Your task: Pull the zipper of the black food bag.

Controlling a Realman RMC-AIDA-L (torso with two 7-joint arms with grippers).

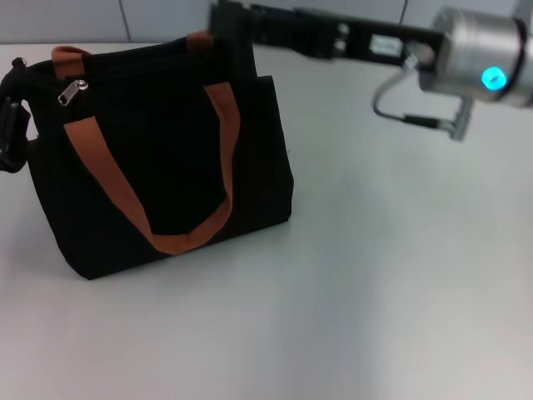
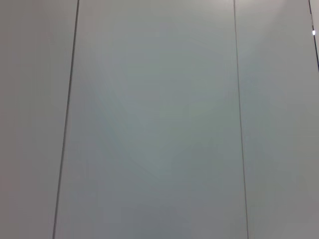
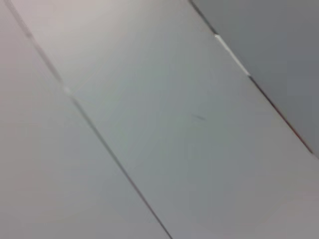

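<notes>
The black food bag (image 1: 166, 167) stands upright on the table at the left of the head view, one rust-orange strap (image 1: 133, 196) hanging down its front. The small silver zipper (image 1: 72, 92) lies on the rim near the bag's left end. My left gripper (image 1: 10, 112) is a dark shape at the picture's left edge, right beside that end of the bag and a little left of the zipper. My right arm (image 1: 475, 58) reaches in across the top, and my right gripper (image 1: 226, 23) is at the bag's far right top corner. Both wrist views show only pale wall panels.
The white table (image 1: 375, 275) spreads to the right of and in front of the bag. A grey cable loop (image 1: 416, 112) hangs under the right arm's wrist. A panelled wall stands behind the table.
</notes>
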